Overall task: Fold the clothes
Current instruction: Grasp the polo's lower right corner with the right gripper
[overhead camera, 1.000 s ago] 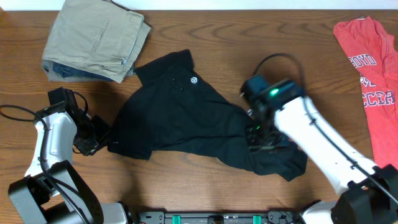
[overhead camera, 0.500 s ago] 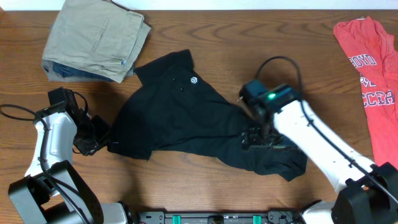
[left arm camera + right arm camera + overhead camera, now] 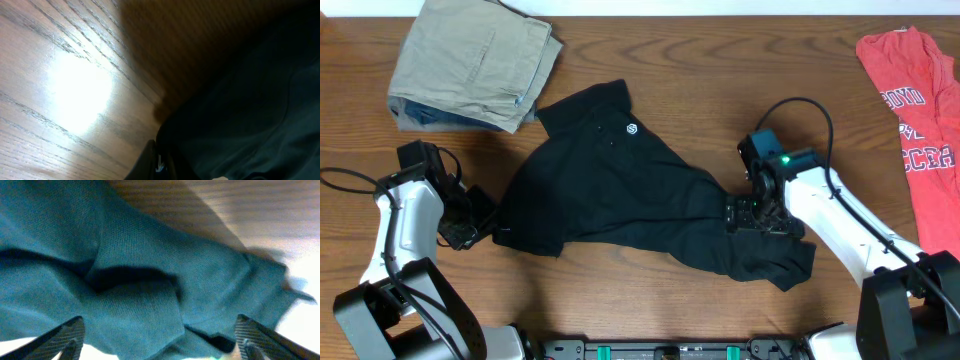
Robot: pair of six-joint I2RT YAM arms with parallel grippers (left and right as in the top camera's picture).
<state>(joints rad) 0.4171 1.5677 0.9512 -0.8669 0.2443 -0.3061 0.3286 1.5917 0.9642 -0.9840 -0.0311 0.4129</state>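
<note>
Sitting at the left edge of the shirt, my left gripper hides its fingers; gripping or not, I cannot tell. The shirt sprawls mid-frame, soft and floppy, best taken by hems. My right gripper gapes over its bunched lower-right corner.

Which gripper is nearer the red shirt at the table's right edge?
Right. The right gripper sits over the black shirt, left of the red shirt; the left gripper is far across at the black shirt's other end.
</note>
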